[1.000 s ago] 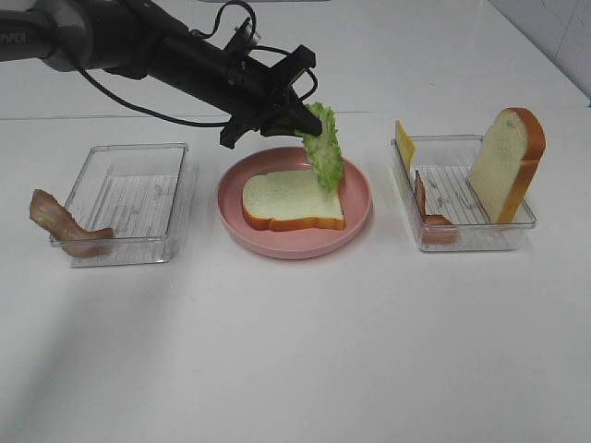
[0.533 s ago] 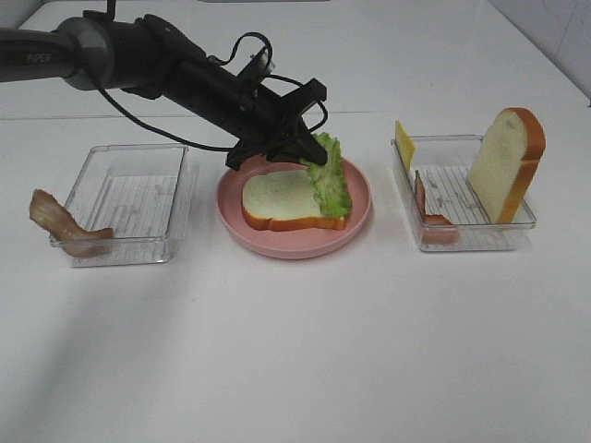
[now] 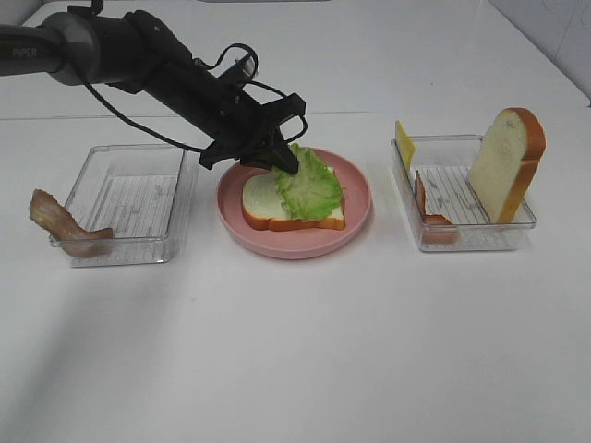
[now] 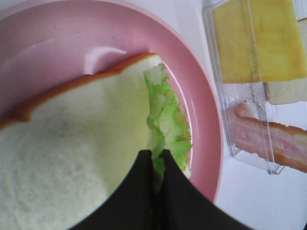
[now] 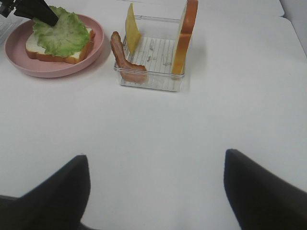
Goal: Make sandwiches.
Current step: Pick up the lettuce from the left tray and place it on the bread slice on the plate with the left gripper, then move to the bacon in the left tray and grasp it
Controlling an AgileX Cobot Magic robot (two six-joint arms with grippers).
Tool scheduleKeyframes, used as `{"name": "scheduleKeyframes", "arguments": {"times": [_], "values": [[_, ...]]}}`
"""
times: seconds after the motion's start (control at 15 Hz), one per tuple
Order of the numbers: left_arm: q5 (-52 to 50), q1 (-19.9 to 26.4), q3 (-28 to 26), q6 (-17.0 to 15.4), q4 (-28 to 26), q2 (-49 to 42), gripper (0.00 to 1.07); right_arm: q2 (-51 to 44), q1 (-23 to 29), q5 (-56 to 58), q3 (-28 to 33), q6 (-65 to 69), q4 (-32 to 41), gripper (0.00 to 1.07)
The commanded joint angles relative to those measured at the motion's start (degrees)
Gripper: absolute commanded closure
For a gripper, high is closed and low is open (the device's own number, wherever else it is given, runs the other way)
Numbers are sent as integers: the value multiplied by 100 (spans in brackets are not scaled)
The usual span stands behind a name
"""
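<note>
Left jaws tight on lettuce (image 3: 309,189) edge atop bread (image 3: 259,197); right jaws wide over open table (image 5: 158,134).

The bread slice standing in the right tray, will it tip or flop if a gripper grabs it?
Likely tippy: the bread slice stands on its narrow edge, tilted in the clear tray, so a sideways nudge could topple it. Probably stiff, since it holds its shape upright without sagging. Its smooth crust might slip a little.

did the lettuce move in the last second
Yes. The lettuce came down and leftward, from hanging upright over the far right of the pink plate to lying on the bread slice, still pinched by the left hand.
</note>
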Motion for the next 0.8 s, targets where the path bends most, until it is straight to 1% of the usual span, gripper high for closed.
{"name": "scheduleKeyframes", "arguments": {"times": [0.07, 0.13, 0.2, 0.27, 0.33, 0.4, 0.47, 0.53, 0.6, 0.73, 0.8], "values": [[86, -6, 6, -201, 189, -74, 107, -69, -34, -46, 23, -34, -6, 33], [86, -6, 6, -235, 212, -74, 105, -69, -34, -46, 23, -34, -6, 33], [80, -6, 6, -229, 212, -74, 96, -69, -34, -46, 23, -34, -6, 33], [63, -6, 6, -218, 212, -74, 81, -69, -34, -46, 23, -34, -6, 33], [40, -6, 6, -212, 212, -86, 52, -69, -34, -46, 23, -34, -6, 33], [0, -6, 6, -160, 304, -115, 37, -69, -34, -46, 23, -34, -6, 33], [-11, -6, -6, -149, 378, -155, 34, -69, -34, -46, 23, -34, -6, 33], [-86, 17, -6, -223, 825, -315, 33, -69, -34, -46, 23, -34, -6, 33], [-109, 17, -6, -292, 1163, -458, 33, -69, -34, -46, 23, -34, -6, 33], [-74, 17, -6, -619, 1925, -825, 33, -69, -34, -46, 23, -34, -6, 33], [23, 17, -6, -802, 2452, -1106, 33, -69, -34, -46, 23, -34, -6, 33]]}}
